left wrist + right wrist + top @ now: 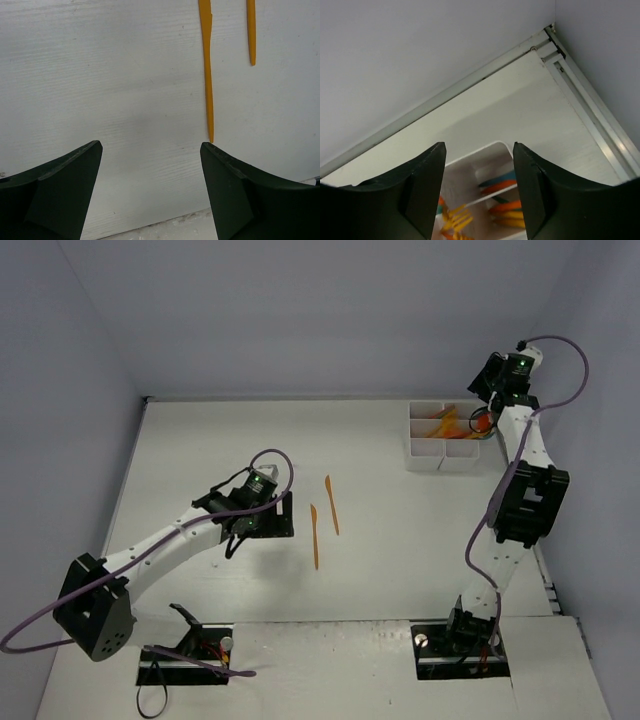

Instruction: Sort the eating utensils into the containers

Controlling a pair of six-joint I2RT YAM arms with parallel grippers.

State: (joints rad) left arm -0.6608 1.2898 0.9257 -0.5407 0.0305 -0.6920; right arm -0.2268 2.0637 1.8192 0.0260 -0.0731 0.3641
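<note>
Two orange utensils lie on the table: one (314, 536) near the middle and one (331, 504) just right of it. My left gripper (238, 537) is open and empty, low over the table to their left. In the left wrist view the nearer orange utensil (208, 75) ends by my right fingertip (212, 152), and the other utensil (251, 30) lies further right. The white tray (432, 448) at the back right holds several orange, red and teal utensils (454, 220). My right gripper (479, 150) is open and empty above the tray (470, 175).
Grey walls enclose the table at the back and sides. The table's back right corner (551, 30) has a metal rail (592, 110) along its edge. The arm bases stand at the near edge (460, 640).
</note>
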